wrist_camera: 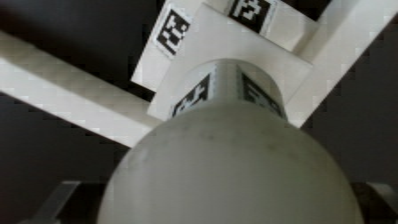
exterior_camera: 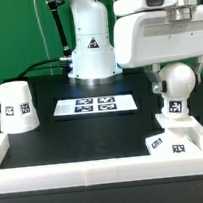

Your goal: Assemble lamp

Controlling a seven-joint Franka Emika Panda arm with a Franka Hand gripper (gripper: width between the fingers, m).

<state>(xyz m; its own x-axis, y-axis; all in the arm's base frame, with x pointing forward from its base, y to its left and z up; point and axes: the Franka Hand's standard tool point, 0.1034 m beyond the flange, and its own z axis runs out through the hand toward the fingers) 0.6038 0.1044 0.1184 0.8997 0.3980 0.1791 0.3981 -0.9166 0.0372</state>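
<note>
Pincer (exterior_camera: 174,72): clenching bulb (exterior_camera: 176,84), stem pointing down.
Bulb: hanging just over base (exterior_camera: 171,141), 4 o'clock from marker board (exterior_camera: 95,105).
Advice: keeping stem upright, centring it on base, lowering slowly.

Tagged base (wrist_camera: 222,45) behind looming bulb (wrist_camera: 214,170)

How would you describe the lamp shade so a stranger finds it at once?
Start at the black table and look to the exterior view's left. The shade stands there alone: a tapered white cup, narrow end up, unlike the round bulb on the opposite side.
</note>
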